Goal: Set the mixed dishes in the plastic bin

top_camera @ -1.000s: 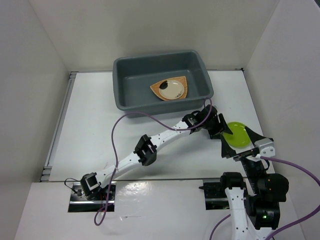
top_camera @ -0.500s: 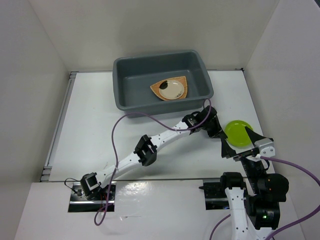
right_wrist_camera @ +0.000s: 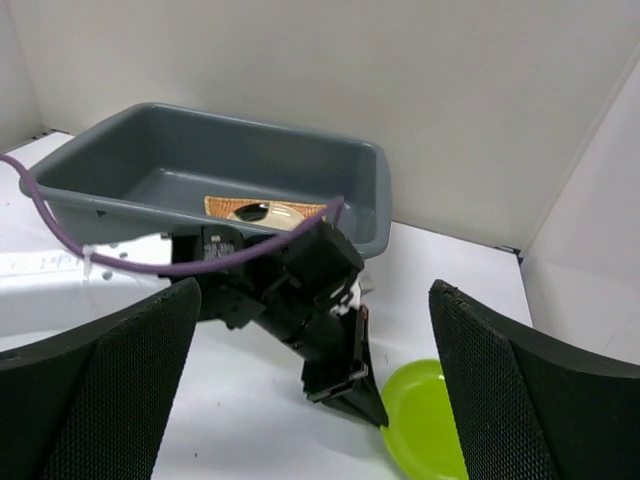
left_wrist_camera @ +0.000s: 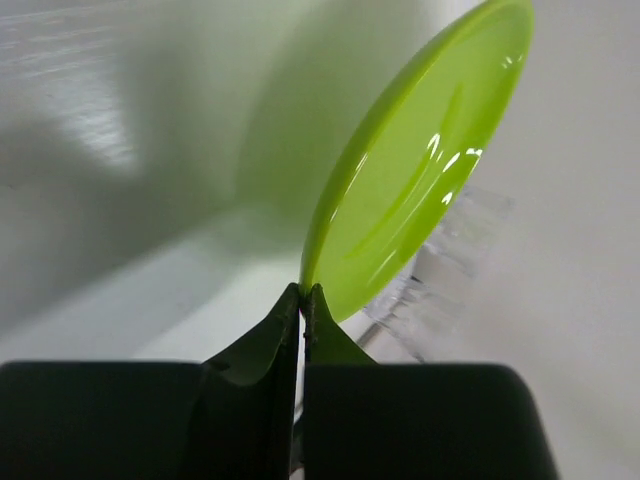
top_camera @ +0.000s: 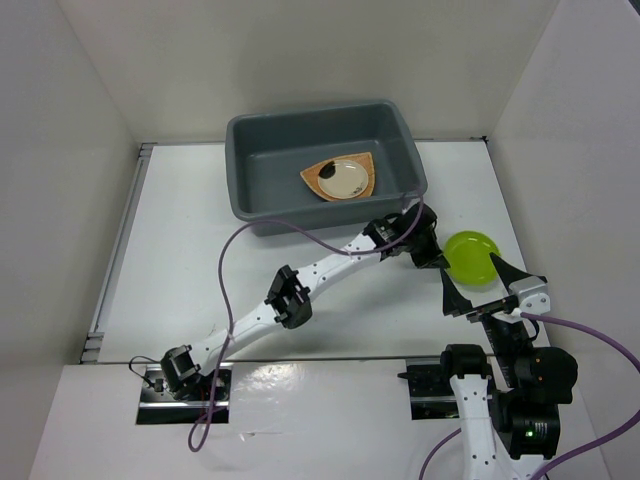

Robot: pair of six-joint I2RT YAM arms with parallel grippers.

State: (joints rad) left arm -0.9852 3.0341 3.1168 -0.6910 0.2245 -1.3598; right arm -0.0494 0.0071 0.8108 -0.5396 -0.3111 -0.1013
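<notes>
The lime-green plate [top_camera: 470,257] is at the right of the table, and my left gripper [top_camera: 438,262] is shut on its near-left rim. In the left wrist view the plate [left_wrist_camera: 420,170] tilts up from the pinched fingertips [left_wrist_camera: 302,292]. The plastic bin [top_camera: 255,170] stands at the back. An orange-tan woven plate [top_camera: 313,178] lies in it with a small cream plate [top_camera: 345,180] on top. My right gripper [top_camera: 478,285] hangs open just in front of the green plate [right_wrist_camera: 425,425], holding nothing.
White walls close in the table on the left, back and right. The left arm [top_camera: 300,285] and its purple cable [top_camera: 235,255] stretch diagonally across the table's middle. A blurred translucent shape [left_wrist_camera: 455,255] shows behind the green plate in the left wrist view.
My left gripper has shut on the green plate's rim and moved slightly towards the bin, and the plate has shifted and tipped with it. The right arm has not moved.
</notes>
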